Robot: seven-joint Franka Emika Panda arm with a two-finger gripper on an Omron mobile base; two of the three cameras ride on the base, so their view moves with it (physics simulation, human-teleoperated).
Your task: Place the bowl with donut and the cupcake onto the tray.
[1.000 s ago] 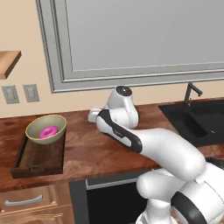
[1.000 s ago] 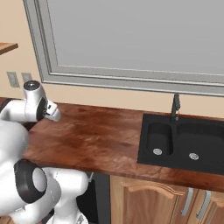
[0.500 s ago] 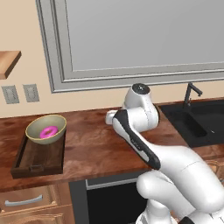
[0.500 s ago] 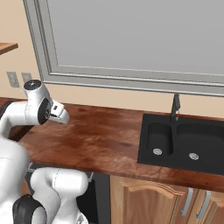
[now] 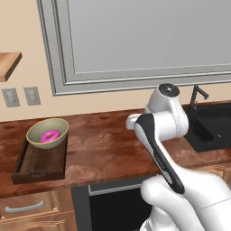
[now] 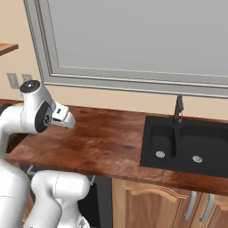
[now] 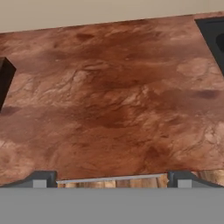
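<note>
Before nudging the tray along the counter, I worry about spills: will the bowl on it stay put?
Probably not firmly. The bowl is round, nearly as wide as the tray, and sits at its far end, so it may slide. The donut lies low inside, unlikely to escape.

The left base view is looking forward and down from behind the arm's left, taking in the reddish-brown marbled countertop (image 5: 103,149) from a moderate distance. The right base view is facing that same countertop from the other side. The hand view is looking down at it from close above.
</note>
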